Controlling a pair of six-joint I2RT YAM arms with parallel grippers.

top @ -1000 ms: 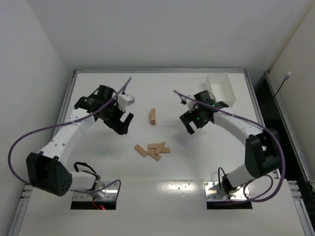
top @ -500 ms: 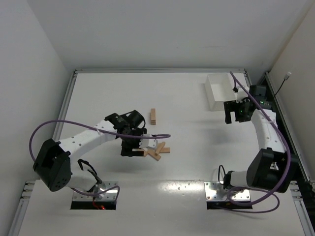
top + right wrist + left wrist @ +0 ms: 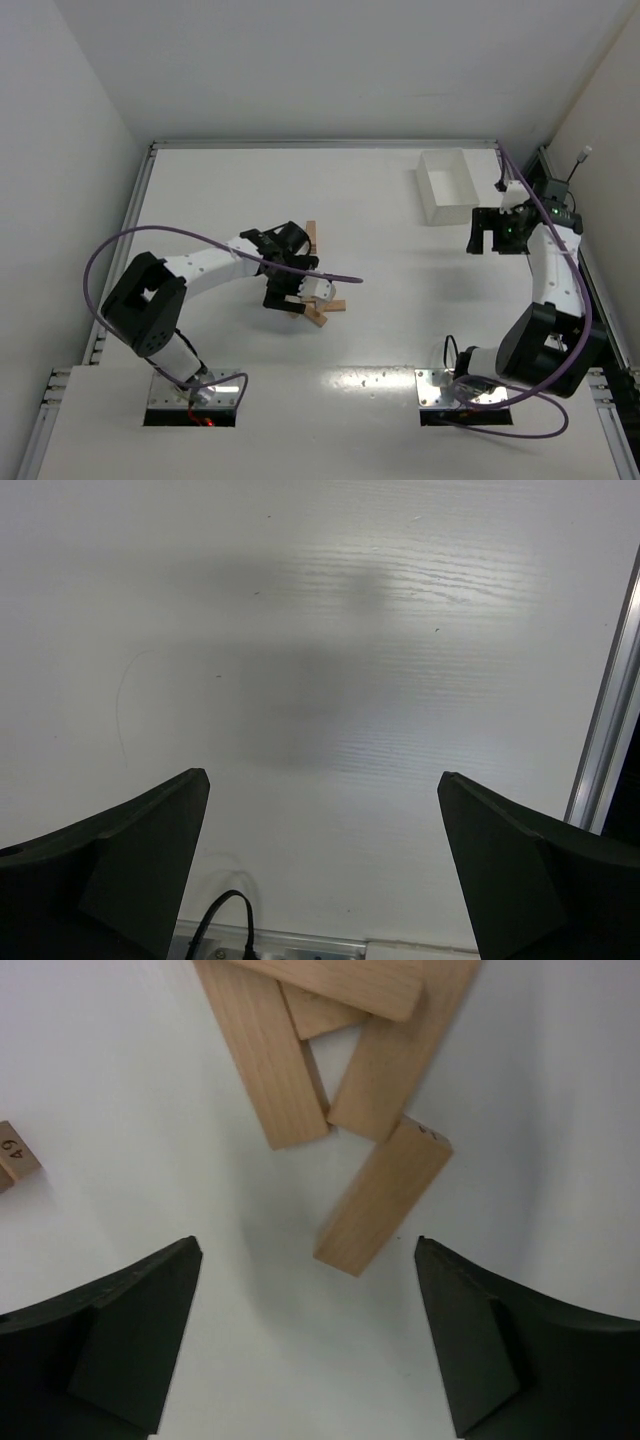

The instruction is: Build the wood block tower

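Note:
Several loose wood blocks (image 3: 322, 306) lie in a jumble at the table's middle. In the left wrist view one block (image 3: 385, 1196) points its near end at the gap between my fingers, with longer blocks (image 3: 265, 1055) crossed beyond it. My left gripper (image 3: 285, 297) (image 3: 308, 1250) hangs open over the left end of the pile and touches no block. The tower (image 3: 311, 236) is a narrow stack just behind the left arm, partly hidden by it. My right gripper (image 3: 484, 238) (image 3: 322, 777) is open and empty over bare table at the far right.
A white bin (image 3: 450, 186) stands at the back right, just left of the right arm. An aluminium rail (image 3: 610, 710) runs along the table's right edge. A purple cable (image 3: 200, 236) loops over the left arm. A block end marked 49 (image 3: 15, 1155) shows at the left.
My left arm swung from the left of the table down to the block pile. My right arm pulled back from the middle to the right edge beside the bin.

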